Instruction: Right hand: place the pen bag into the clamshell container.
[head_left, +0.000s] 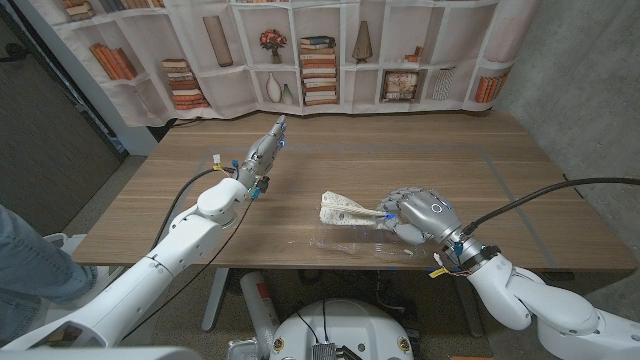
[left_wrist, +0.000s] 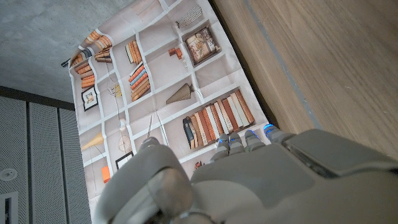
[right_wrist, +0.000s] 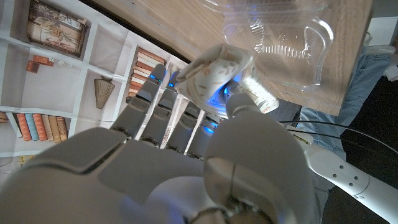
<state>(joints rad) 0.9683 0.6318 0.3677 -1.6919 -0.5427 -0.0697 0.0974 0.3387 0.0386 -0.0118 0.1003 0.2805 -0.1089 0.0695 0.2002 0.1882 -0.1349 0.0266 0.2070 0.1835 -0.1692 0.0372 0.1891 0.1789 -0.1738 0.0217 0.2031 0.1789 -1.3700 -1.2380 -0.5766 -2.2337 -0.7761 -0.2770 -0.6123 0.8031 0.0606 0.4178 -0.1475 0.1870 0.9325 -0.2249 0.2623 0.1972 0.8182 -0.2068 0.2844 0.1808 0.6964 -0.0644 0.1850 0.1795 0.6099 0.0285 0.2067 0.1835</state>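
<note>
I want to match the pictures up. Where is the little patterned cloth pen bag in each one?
Head view: the cream patterned cloth pen bag lies mid-table, its end gripped by the right hand, above the clear plastic clamshell container.
Right wrist view: pen bag held in the fingers, beside the container.
Left wrist view: not there.
Shared landmark: the printed bookshelf backdrop.

The pen bag (head_left: 345, 210) is a cream, patterned fabric pouch, held at one end in the right hand (head_left: 418, 216) and jutting out from its fingers toward the robot's left, lifted off the tabletop. The clamshell (head_left: 350, 243), clear plastic and lying open, sits just below and beside that hand, near the tabletop's front edge.
</note>
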